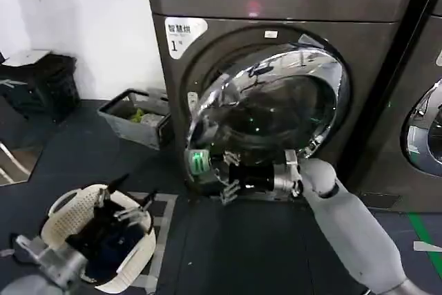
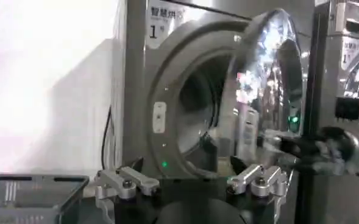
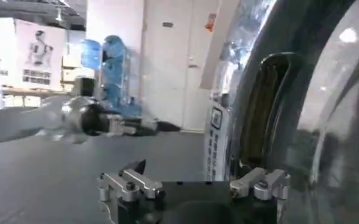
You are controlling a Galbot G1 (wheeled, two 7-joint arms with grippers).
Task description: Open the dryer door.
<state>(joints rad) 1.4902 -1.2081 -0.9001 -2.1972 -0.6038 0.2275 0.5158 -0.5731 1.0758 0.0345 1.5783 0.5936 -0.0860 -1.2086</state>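
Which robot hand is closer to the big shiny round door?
The right one. The right gripper is just in front of the lower left edge of the dryer door, which is swung partly open. The left gripper hangs far off, low over a white laundry basket.

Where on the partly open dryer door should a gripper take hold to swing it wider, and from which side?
Grip the dryer door at its free chrome edge, on the robot's left, opposite the hinge. That edge already stands clear of the machine's opening, so fingers can hook behind it. The right gripper sits just beside that edge, approaching from the front.
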